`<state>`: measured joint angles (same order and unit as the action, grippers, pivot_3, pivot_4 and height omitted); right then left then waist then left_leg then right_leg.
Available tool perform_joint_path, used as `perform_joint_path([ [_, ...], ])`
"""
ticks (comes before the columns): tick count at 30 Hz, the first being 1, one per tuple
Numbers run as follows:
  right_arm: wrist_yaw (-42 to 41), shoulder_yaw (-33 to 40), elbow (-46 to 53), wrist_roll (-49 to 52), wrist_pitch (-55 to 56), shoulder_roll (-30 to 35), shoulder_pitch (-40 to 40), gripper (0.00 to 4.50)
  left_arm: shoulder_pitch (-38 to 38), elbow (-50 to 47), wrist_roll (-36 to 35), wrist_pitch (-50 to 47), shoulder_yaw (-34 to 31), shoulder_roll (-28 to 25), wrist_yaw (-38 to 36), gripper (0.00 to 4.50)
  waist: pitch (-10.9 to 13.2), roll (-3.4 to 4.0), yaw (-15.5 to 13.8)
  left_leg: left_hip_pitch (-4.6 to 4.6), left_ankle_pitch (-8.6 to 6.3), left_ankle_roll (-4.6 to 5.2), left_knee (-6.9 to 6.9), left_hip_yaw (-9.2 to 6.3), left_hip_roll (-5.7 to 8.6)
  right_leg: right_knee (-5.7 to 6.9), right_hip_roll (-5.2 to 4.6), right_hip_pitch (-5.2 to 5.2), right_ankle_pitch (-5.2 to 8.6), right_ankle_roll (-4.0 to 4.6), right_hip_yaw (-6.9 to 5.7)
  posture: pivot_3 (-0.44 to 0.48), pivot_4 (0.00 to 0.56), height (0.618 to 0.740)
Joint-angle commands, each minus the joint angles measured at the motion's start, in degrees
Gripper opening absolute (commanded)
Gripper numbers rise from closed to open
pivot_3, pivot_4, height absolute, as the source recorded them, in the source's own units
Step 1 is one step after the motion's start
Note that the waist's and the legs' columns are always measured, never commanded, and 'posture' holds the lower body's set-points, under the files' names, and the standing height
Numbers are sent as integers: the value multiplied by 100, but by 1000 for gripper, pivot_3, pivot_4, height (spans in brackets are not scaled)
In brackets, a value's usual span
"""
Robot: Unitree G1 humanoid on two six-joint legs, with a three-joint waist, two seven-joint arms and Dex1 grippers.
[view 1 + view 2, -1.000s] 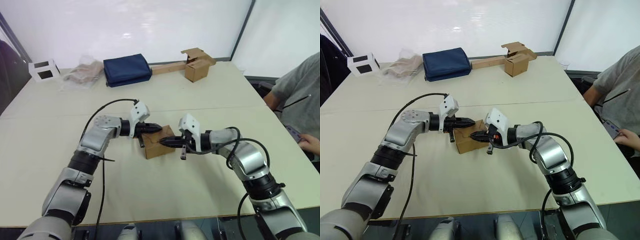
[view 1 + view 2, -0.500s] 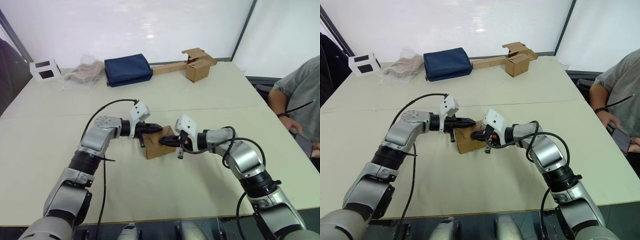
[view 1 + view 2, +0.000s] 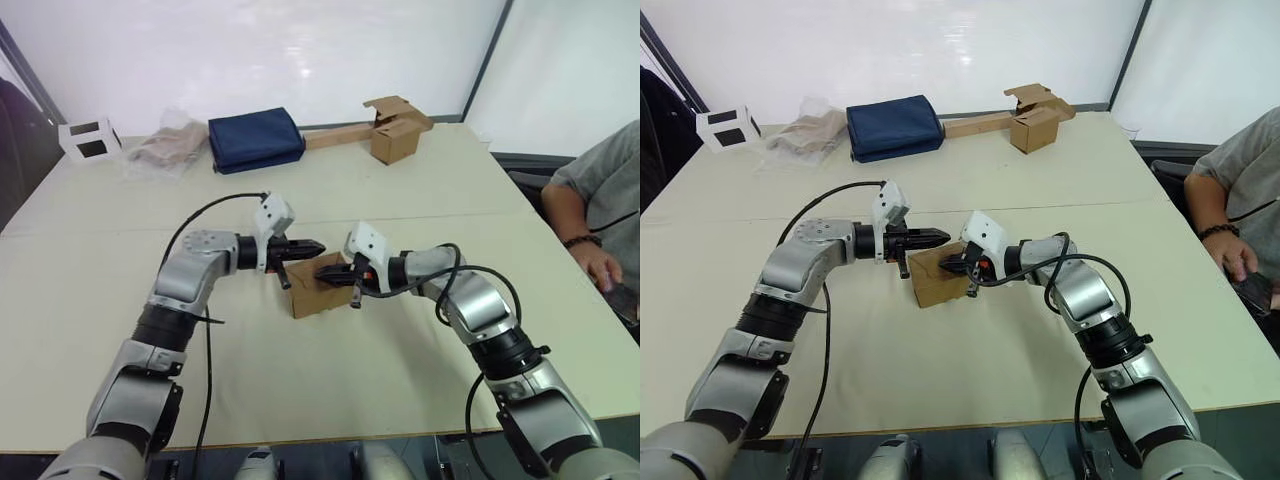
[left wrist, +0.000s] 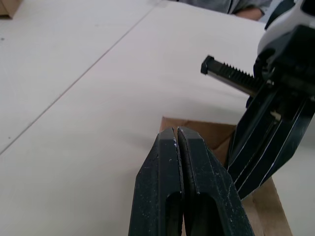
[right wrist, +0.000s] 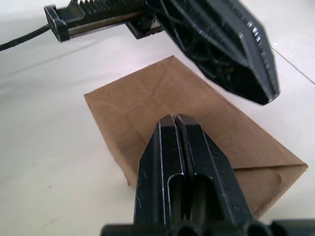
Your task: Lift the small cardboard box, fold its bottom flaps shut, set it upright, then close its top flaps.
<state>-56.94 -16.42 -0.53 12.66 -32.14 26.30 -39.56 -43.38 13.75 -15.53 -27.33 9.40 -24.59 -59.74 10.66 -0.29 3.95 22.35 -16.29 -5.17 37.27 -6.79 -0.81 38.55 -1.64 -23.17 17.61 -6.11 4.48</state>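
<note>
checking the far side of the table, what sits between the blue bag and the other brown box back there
A long flat cardboard strip runs across the table from beside the blue bag to the far brown box, joining it; this shows in the left eye view.

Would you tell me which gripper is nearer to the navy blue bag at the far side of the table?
Left. The left gripper hovers shut over the small cardboard box, on the side facing the navy blue bag. The right gripper, also shut, rests on the box's top, farther away.

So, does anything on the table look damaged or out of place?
Nothing near the grippers stands out: the small cardboard box sits flat on the table. At the far edge, the other brown box has crumpled, ragged top flaps standing open.
</note>
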Motion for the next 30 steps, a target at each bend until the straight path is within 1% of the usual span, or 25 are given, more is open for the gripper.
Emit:
perform_joint_path([
  [1, -111, 113, 299, 133, -188, 124, -117, 0, 27, -98, 12, 101, -11, 12, 6, 63, 0, 0, -7, 0, 0, 0, 0, 0, 0, 0, 0, 0, 0, 0, 0, 0, 150, 740],
  [11, -247, 29, 603, 215, -496, 249, -65, 0, 65, -136, 19, 97, -1, 47, 53, 63, 0, 0, -7, 1, 0, 1, 1, 0, 0, 0, -1, 0, 0, 0, 0, 0, 150, 740],
  [24, -333, -121, 391, 89, -536, 210, -147, 0, 77, -232, -39, 4, -61, 41, 153, 63, 0, 0, -4, 1, 0, 1, 1, 0, 0, 0, 0, 0, 0, 0, -1, 0, 150, 740],
  [30, -418, -189, 232, 163, -828, 174, -248, 0, 107, -291, -52, -13, -74, 47, 197, 63, 0, 0, -2, 1, 0, 0, 1, -1, 0, 0, 0, 0, 0, 0, -1, 0, 150, 740],
])
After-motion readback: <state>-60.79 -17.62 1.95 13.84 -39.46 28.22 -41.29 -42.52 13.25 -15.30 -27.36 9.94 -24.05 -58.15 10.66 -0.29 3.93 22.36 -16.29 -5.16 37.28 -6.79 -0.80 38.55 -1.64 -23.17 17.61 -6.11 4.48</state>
